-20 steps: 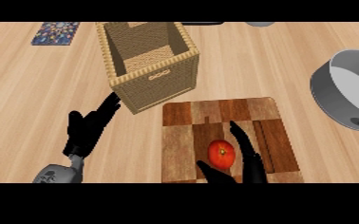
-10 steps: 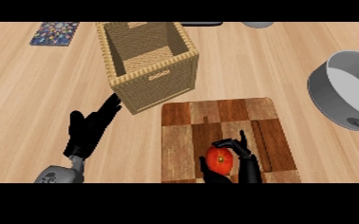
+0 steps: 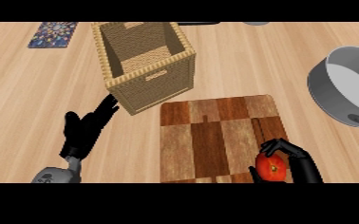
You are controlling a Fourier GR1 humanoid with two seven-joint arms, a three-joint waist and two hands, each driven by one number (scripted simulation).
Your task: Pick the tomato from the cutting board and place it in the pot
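Tomato, red with a small dark mark on its top, sits at the lower right corner of the cutting board, and the right hand is clamped on it. The black fingers of this hand curl over the top of the tomato, and the rest of the hand covers its right side, so only a part of the fruit shows. I cannot tell if the tomato touches the board or is a little above it.

The cutting board is made of light and dark wooden squares and lies flat on the pale wooden worktop. Its lower edge goes out of the view.

The pot is grey and round, with a lighter inside. It stands at the right edge of the view, well apart from the tomato, and only its left part is visible.

The left hand is at the lower left, beside the board but not touching it. Its fingers are straight and apart, pointing up and to the right, and it holds nothing. Below it a grey piece of the forearm shows.

A tall woven basket with an open top stands between the left hand and the board, just above the upper left corner of the board. A small mat with a colourful pattern lies at the upper left, close to the left of the basket.
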